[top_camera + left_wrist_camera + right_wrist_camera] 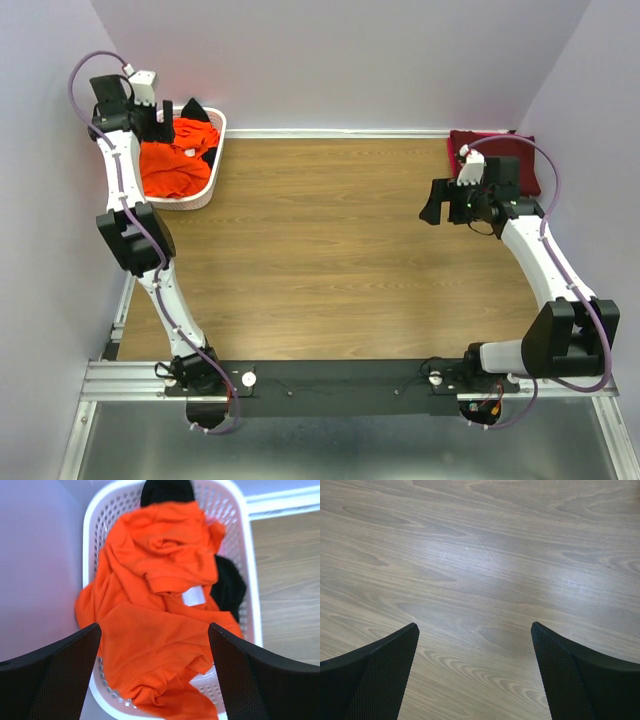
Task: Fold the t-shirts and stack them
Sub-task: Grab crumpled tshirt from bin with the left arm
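Evidently early: only the maroon t-shirt (530, 150) and a bright red one under it lie compact, seemingly folded, at the table's (330, 250) far right corner. The orange t-shirt (160, 610) and black t-shirt (227, 587) sit crumpled in the basket (250, 580) beneath the left gripper (154, 630), jaws spread, empty; the right gripper (475, 627) likewise gapes above the table

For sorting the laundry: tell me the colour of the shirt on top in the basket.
Bright orange; the t-shirt shows best in the left wrist view.
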You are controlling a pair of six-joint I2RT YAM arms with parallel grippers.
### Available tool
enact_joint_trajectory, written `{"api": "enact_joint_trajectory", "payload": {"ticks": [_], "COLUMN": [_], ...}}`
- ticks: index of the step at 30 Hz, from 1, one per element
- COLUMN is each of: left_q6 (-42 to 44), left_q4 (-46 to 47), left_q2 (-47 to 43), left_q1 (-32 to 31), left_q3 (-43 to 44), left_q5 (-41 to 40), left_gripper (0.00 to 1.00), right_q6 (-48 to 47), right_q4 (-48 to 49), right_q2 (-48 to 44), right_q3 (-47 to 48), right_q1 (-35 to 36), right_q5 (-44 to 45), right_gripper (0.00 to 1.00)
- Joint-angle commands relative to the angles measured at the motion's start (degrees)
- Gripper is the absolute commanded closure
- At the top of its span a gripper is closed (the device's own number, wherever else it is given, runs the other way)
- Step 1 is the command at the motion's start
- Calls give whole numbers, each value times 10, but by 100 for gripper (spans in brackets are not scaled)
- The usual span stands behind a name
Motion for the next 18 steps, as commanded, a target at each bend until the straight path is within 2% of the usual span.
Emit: {"api": "enact_joint_trajectory", "payload": {"ticks": [1, 18], "left_q6": [-2, -11], "left_q4": [-2, 48], "left_q2": [24, 123], "left_q1": [8, 16], "left_q3": [-6, -20], "left_q5": [-43, -42], "left_gripper": [4, 5], "right_q6": [-12, -24], "right_q4": [1, 2], "right_q2": [-1, -11], "right_q3": [-6, -11], "right_q1": [2, 2], "right_q5": [2, -23], "right_gripper": [0, 0]}}
